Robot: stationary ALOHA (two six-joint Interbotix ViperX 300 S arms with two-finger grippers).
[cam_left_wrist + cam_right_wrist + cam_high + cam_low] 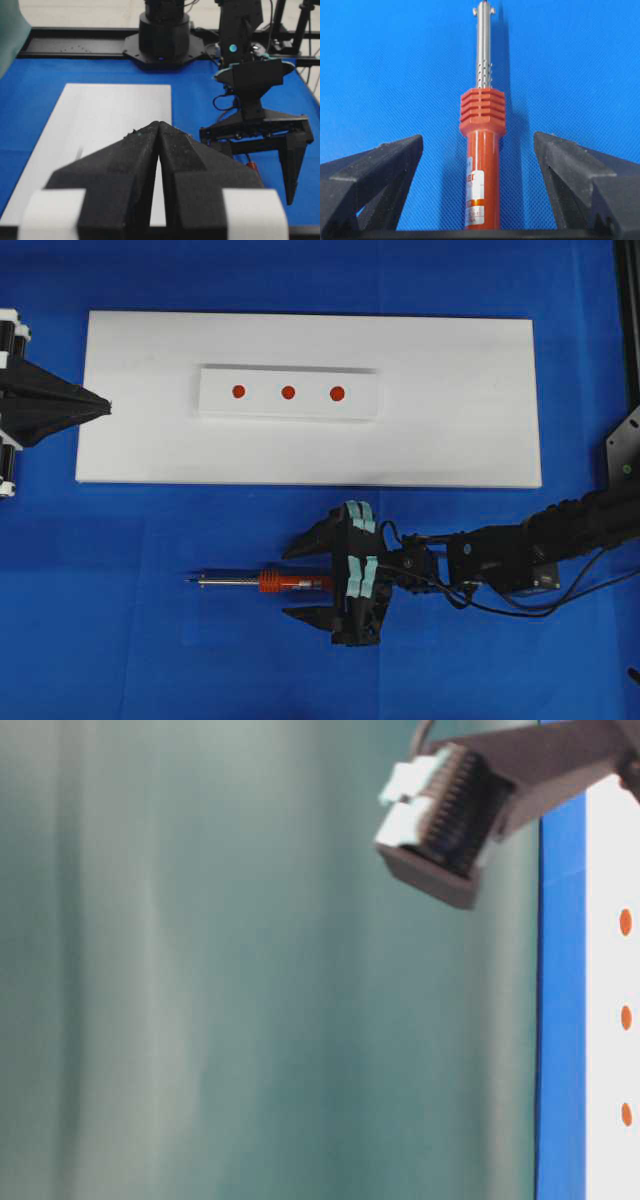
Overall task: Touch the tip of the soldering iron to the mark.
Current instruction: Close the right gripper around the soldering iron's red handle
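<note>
A blue cloth (120, 640) covers the table, and on it lies a long white board (450, 430) carrying a smaller white strip (290, 410) with three red marks (288, 392) in a row. Below the board in the overhead view, the soldering iron (270, 583) lies flat on the cloth, its orange-red handle toward the right and its silver shaft pointing left, ending in the dark tip (190, 581). The right gripper (308, 582) sits over the handle's rear end with its jaws spread wide, one finger on each side and both clear of the handle. The left gripper (105, 405) rests at the board's left edge, its fingers (185, 165) pressed together and holding nothing.
</note>
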